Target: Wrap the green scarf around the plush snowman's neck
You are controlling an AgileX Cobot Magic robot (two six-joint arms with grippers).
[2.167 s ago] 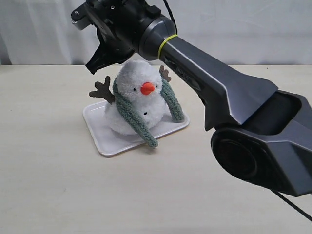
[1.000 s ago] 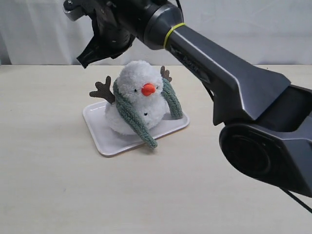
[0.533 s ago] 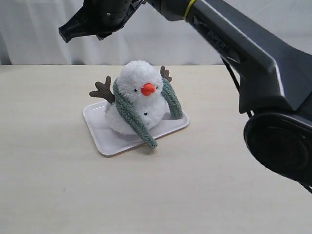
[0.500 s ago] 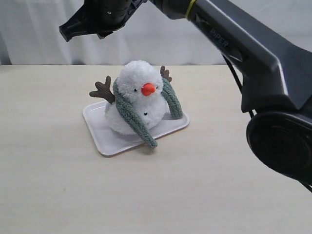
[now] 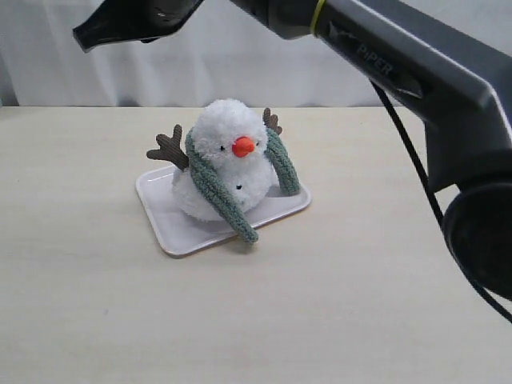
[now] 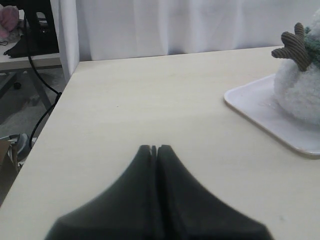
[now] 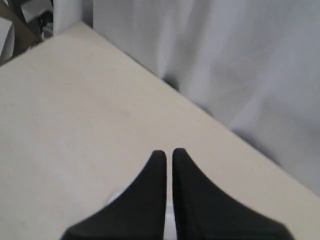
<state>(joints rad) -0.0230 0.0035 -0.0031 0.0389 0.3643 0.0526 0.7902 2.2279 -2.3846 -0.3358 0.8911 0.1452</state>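
Pale wooden table with a white curtain behind it. On it sits a white tray, and in the tray stands the plush snowman. The green scarf is draped behind its head, both ends hanging down the front, one reaching the tray's near rim.

The exterior view shows the right gripper high above the table, well apart from the toy. The right wrist view shows that gripper with its tips drawn together to a thin slit, holding nothing.

Only the left wrist view shows the left gripper — low over bare table beside the tray, fingertips pressed together, empty.
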